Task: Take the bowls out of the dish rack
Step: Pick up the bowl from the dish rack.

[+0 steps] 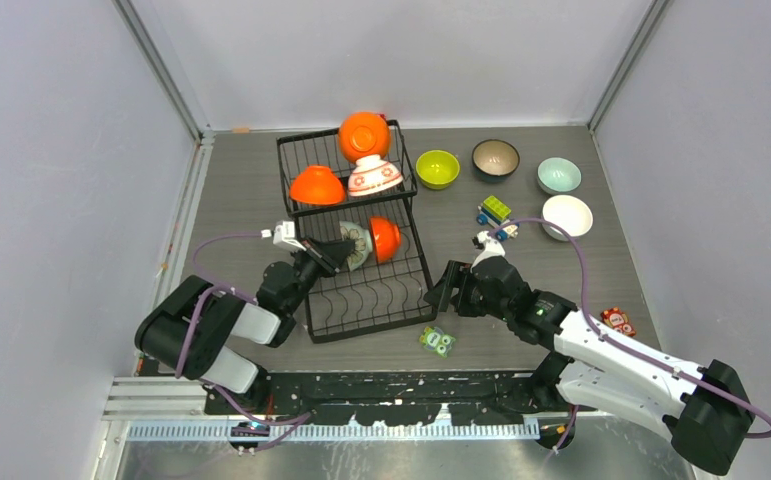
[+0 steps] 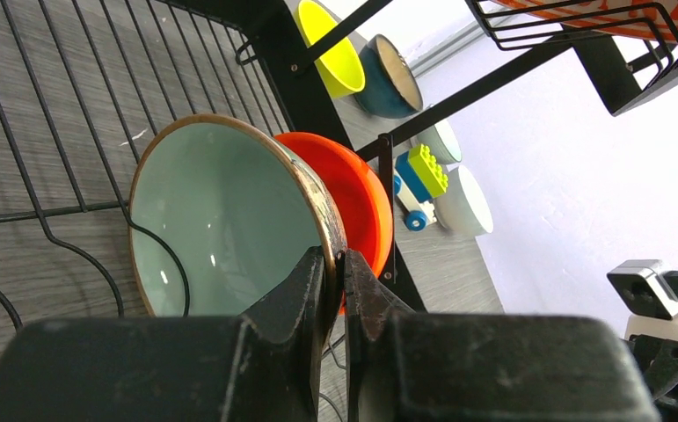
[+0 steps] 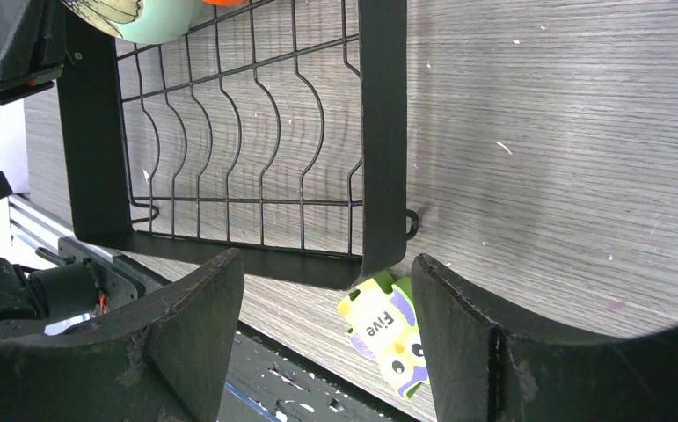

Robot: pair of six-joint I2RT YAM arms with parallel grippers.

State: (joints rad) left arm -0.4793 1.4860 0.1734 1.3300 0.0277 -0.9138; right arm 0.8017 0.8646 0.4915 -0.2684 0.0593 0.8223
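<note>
The black dish rack [image 1: 371,327] lies in two sections at the middle of the table. Its far section holds two orange bowls [image 1: 364,135] and a white red-patterned bowl [image 1: 375,176]. In the near section a mint bowl with a brown rim [image 2: 221,211] stands on edge against an orange bowl [image 2: 361,198]. My left gripper [image 2: 337,264] is shut on the mint bowl's rim. My right gripper [image 1: 443,290] hangs open by the rack's right edge [image 3: 381,132], nothing between its fingers. Lime [image 1: 437,168], brown [image 1: 495,157], mint [image 1: 558,176] and white [image 1: 567,216] bowls sit on the table at the right.
A toy block vehicle [image 1: 494,210] lies between the rack and the white bowl. An owl puzzle piece [image 3: 392,334] lies off the rack's near right corner. A small red toy [image 1: 617,320] sits beside my right arm. Walls close in the table's sides and back.
</note>
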